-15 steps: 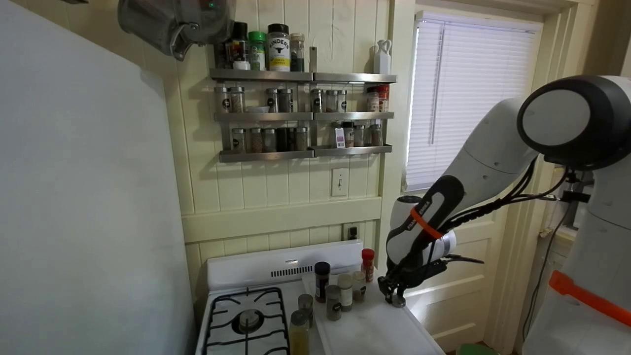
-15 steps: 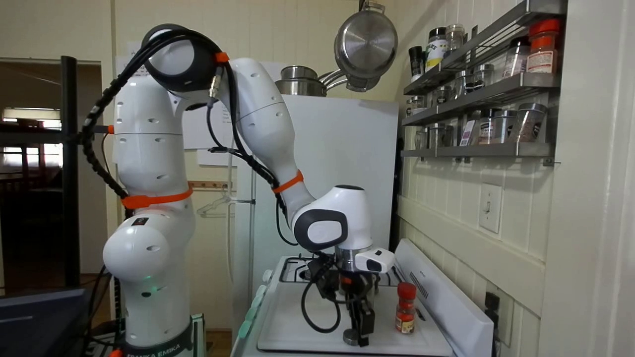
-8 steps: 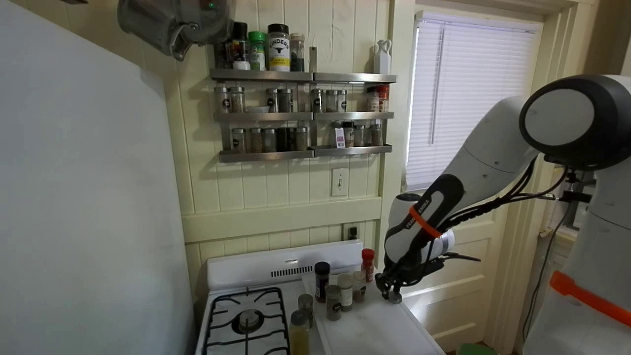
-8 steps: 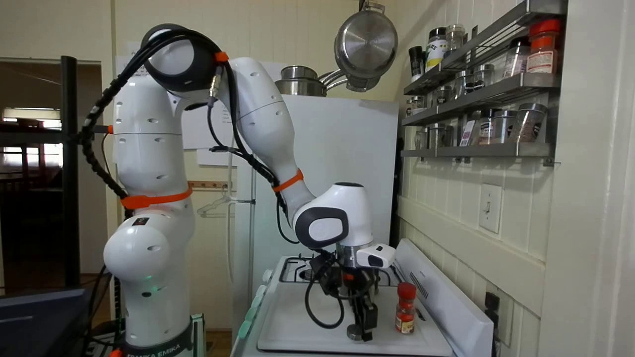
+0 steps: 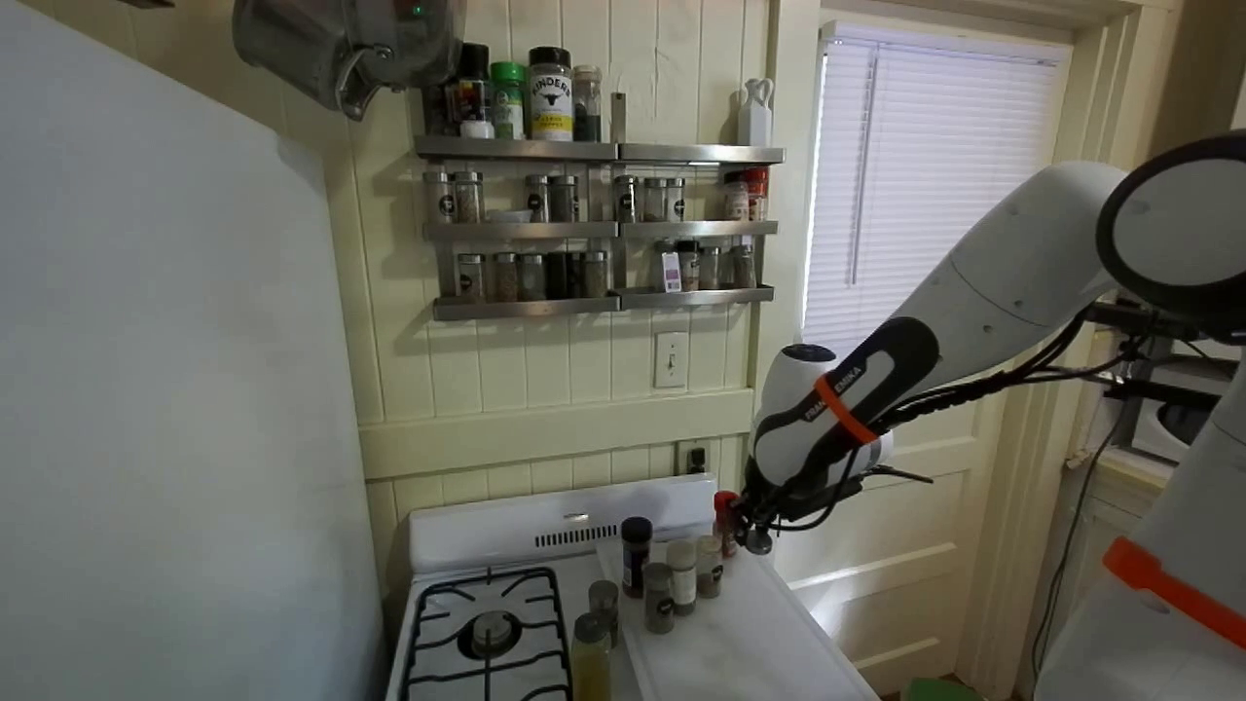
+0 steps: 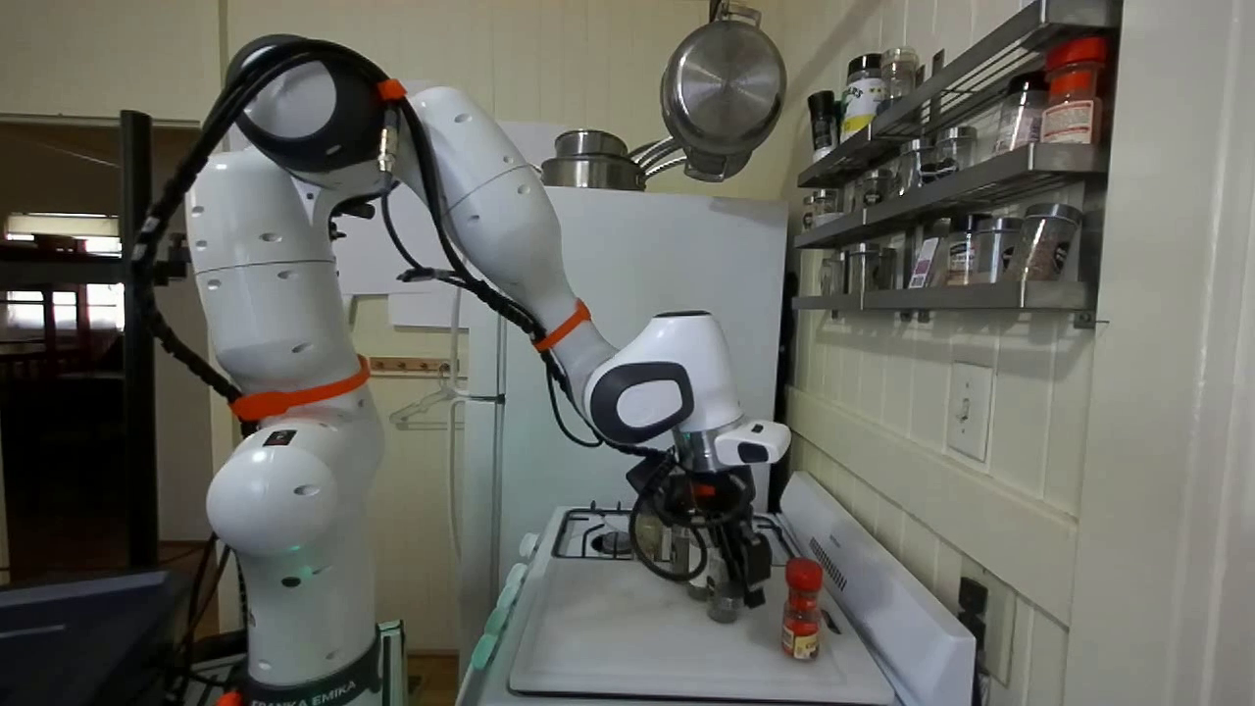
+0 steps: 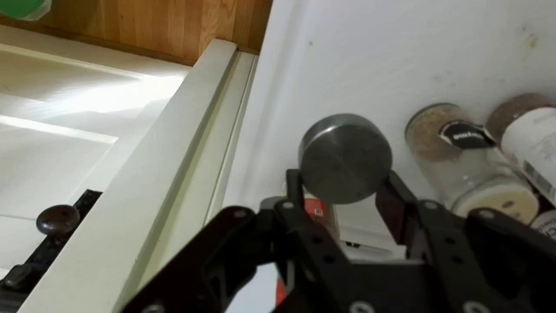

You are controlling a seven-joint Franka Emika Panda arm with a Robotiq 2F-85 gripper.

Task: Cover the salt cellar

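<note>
The pincer of a Franka arm holds a round metal lid above the white tabletop. In the wrist view, the fingers flank the lid near their tips, one to each side of its rim; the flat face is turned to the camera. Near the lid, but apart from it, stands a spice jar with a dark label, tan contents and an exposed pale top marked by dark spots; whether this is the salt cellar cannot be told. Just beside the jar is a white container with a barcode on its side. In an exterior view, a red-capped seasoning bottle stands upright in front of the stove's sloping backguard. Also in an exterior view, a black-capped bottle and a glass jar stand close together, and a tall bottle with yellow contents stands beside the burner grate. Metal wall shelves bear rows of seasoning containers.
</note>
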